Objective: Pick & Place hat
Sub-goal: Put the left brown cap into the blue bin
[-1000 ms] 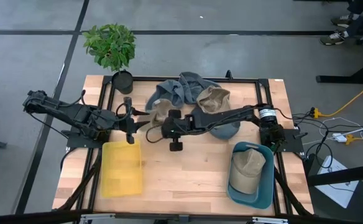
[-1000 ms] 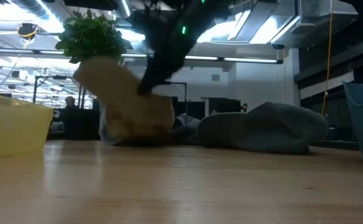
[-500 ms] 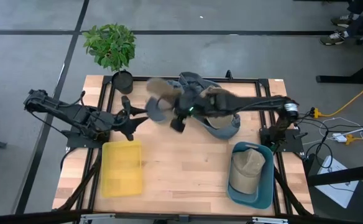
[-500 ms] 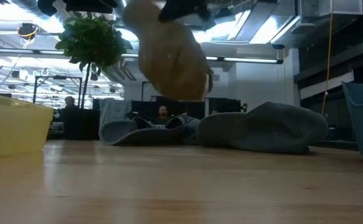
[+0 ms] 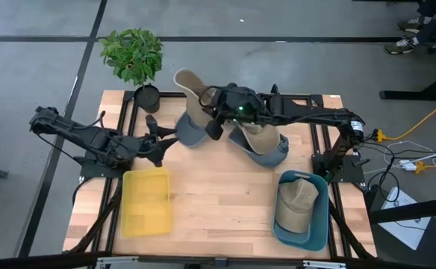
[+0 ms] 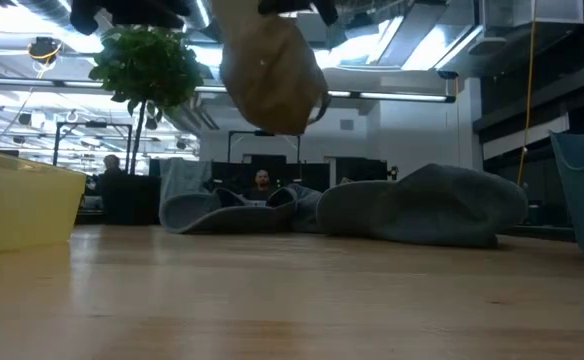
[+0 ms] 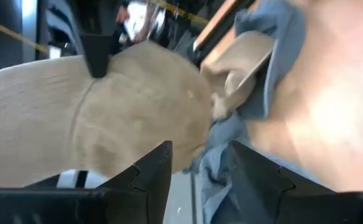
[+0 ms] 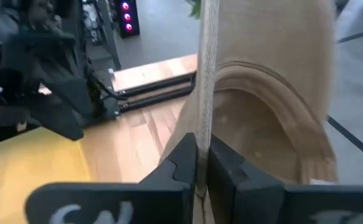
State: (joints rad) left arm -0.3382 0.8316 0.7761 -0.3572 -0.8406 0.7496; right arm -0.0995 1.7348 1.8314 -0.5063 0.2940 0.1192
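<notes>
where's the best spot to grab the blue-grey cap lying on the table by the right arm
Take the blue-grey cap by its near rim, coming straight down. It lies flat and open, its free edge toward the teal bin, while a tan hat rests on its far part.

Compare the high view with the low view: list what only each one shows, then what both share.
Only the high view: the right gripper shut on the tan hat, the left gripper beside the pile, and a second tan hat in the blue bin. Only the low view: the tan hat hanging clear above the table. Both: yellow bin, grey hats, plant.
</notes>
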